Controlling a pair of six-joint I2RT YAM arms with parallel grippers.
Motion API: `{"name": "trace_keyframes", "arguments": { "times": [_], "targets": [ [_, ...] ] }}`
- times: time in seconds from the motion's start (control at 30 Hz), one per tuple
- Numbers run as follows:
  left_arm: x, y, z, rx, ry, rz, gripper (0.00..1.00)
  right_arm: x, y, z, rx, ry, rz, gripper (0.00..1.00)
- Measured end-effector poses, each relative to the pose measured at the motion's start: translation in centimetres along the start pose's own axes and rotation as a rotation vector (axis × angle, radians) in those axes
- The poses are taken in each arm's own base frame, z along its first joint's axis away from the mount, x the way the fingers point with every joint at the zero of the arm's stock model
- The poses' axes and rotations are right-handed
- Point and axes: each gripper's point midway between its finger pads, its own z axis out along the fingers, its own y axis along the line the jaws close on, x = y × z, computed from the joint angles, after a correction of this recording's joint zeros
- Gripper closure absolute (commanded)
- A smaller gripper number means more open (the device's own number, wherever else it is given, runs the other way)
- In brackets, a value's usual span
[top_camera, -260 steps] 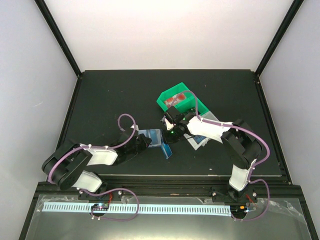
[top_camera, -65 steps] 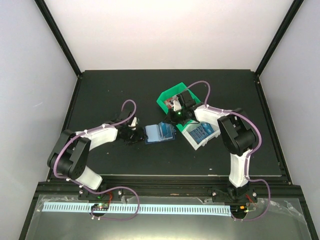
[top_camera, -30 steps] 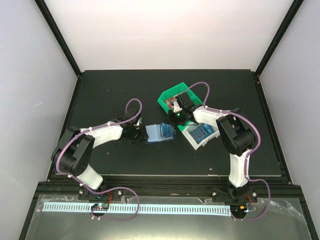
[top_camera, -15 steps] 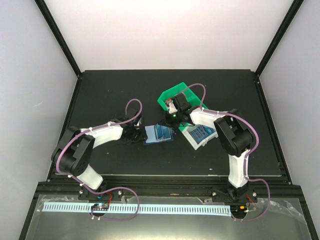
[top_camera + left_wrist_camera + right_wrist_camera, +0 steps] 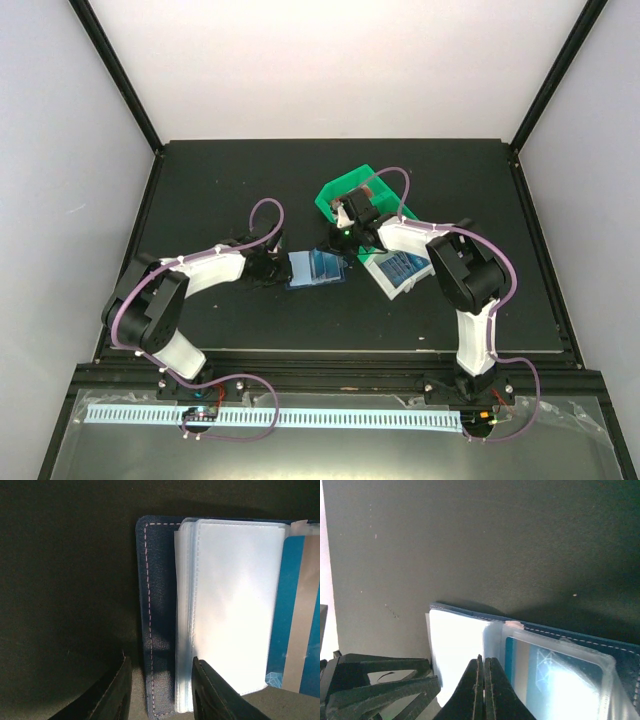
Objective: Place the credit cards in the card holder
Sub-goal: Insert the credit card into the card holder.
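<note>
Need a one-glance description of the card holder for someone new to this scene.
Start at the middle of the black table. The card holder lies open there, beside the green bin and white bin: the only navy booklet with clear sleeves.

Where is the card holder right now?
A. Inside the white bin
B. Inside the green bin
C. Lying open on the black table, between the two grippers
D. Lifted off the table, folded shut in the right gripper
C: the card holder lies open and flat on the table. The left gripper is at one side and the shut right gripper at the other. It sits outside both the green bin and the white bin.
</note>
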Motion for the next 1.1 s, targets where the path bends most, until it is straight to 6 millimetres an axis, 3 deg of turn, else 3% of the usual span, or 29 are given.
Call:
{"name": "trace_keyframes", "arguments": {
  "times": [0.3,1.1],
  "targets": [
    [0.0,0.3,0.1,-0.021,-0.001,-0.001,0.72,-0.2,-0.8,0.0,0.037,-0.021,0.011,0.99],
    [0.0,0.4,0.2,-0.036,0.002,0.000,0.75,1.1,1.0,2.1,-0.057,0.027,0.060,0.99]
  ]
}}
